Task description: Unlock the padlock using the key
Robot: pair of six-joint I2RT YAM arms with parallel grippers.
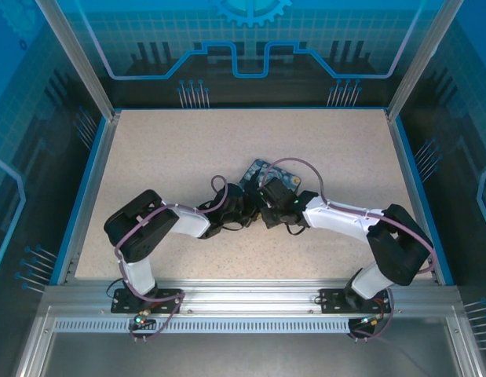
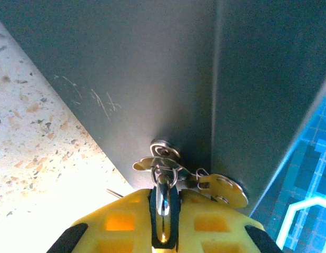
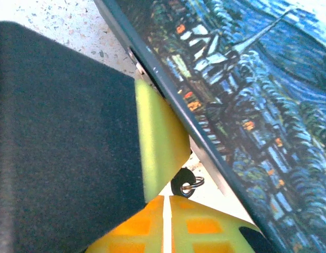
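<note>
Yellow fingers of the left gripper (image 2: 163, 200) are clenched on a thin silvery strip joined to a small ring. The brass key (image 2: 227, 191) hangs just beside it, against the dark box (image 2: 141, 79) wall. The right gripper (image 3: 165, 200) has its fingers drawn almost together; whether they pinch the tiny dark ringed piece (image 3: 183, 184) at their tips, I cannot tell. The box lid carries a night-sky village print.

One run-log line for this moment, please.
left pincer: shut on metal piece at box clasp | right pincer: nearly shut, beside box edge
</note>
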